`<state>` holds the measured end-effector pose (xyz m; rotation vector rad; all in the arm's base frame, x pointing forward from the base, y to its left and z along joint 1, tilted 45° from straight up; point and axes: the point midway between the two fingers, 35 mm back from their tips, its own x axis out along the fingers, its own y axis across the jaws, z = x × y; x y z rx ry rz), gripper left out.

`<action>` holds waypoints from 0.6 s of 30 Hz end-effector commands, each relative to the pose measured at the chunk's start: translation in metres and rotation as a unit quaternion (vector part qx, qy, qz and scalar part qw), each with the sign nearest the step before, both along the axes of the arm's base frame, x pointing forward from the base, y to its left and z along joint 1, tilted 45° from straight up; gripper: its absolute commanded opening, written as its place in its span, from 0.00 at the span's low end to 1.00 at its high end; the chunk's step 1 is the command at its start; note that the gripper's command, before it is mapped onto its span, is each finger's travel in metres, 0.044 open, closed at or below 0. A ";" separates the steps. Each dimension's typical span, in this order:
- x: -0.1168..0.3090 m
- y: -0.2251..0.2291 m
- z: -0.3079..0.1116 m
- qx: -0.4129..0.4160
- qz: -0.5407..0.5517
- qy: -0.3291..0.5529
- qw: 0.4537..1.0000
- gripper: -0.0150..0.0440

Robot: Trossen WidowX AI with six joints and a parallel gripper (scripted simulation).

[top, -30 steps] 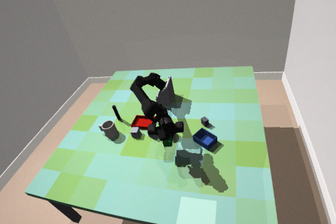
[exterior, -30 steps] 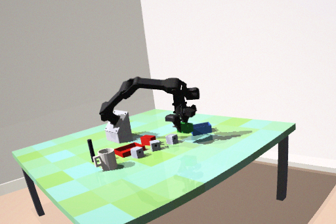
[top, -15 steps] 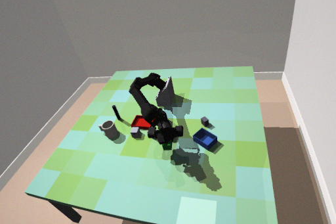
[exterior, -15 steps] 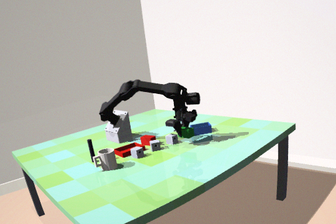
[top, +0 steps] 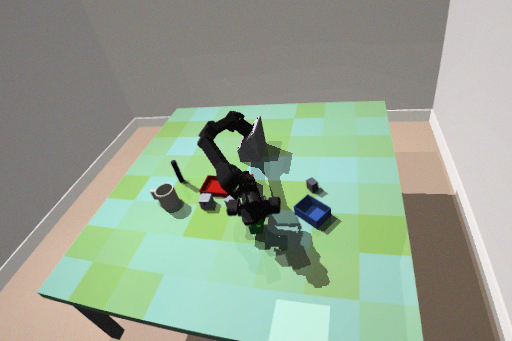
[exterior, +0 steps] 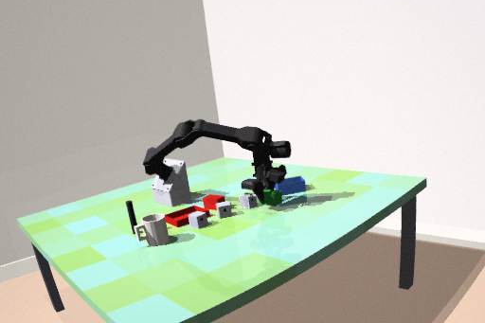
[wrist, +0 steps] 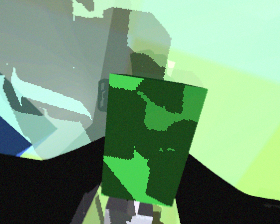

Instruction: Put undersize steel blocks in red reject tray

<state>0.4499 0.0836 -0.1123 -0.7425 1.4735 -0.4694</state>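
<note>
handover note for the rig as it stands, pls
Gripper: shut on the green GO gauge, low over the table, beside the nearest steel block.
Blocks: three pale ones, holes showing, in a row outside the tray in the exterior view.
Red reject tray: no block seen in it, though the arm hides part from above.
Done: gauge picked up. Which blocks have been tested, can't tell.
Left: finish gauging, move any undersize blocks to the tray, put the gauge down, back the arm off.
</note>
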 end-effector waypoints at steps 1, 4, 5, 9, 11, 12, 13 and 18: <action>0.002 -0.001 -0.004 -0.002 0.006 -0.001 1.000 0.25; 0.004 -0.004 -0.008 -0.002 0.006 -0.001 1.000 0.25; 0.004 -0.004 -0.008 -0.002 0.006 -0.001 1.000 0.25; 0.006 -0.006 -0.011 -0.002 0.006 -0.001 1.000 0.25; 0.006 -0.006 -0.011 -0.002 0.006 -0.001 1.000 0.25; 0.006 -0.006 -0.011 -0.002 0.006 -0.001 1.000 0.25; 0.005 -0.006 -0.011 -0.002 0.006 -0.001 1.000 0.25; 0.004 -0.007 -0.012 -0.002 0.007 -0.002 1.000 0.25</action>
